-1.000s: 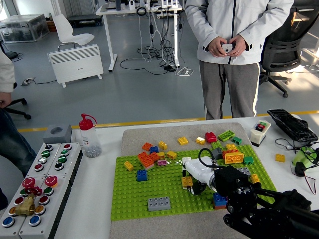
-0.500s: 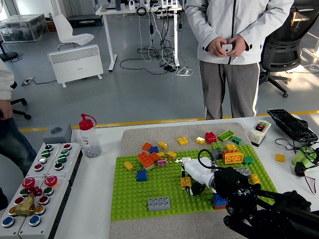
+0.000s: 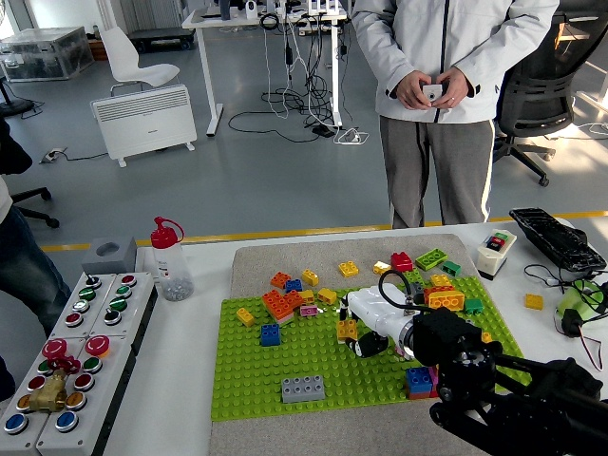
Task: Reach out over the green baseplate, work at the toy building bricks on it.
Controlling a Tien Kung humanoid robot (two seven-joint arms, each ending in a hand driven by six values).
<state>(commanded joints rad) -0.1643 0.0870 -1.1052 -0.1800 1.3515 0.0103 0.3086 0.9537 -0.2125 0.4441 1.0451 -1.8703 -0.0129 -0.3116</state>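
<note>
The green baseplate [image 3: 285,372] lies on a grey mat in the middle of the table. My right hand [image 3: 359,332], white with black fingers, reaches in from the lower right over the plate's centre. Its fingers are curled on a small yellow brick [image 3: 348,330], held just above the studs. To its left lie an orange brick [image 3: 277,306], a blue brick [image 3: 271,333] and a yellow brick [image 3: 246,315]. A grey brick [image 3: 302,388] sits near the plate's front edge. A blue brick [image 3: 418,380] shows beside my forearm. My left arm is out of view.
Loose bricks lie behind the plate, among them a red brick [image 3: 402,261] and a green one [image 3: 430,257]. A red-capped bottle [image 3: 169,261] and button boxes [image 3: 76,351] stand on the left. A person at the far side holds a small white object [image 3: 432,92] in both hands.
My right hand has moved up over the plate, and the yellow brick has travelled with it. The person has not moved.
</note>
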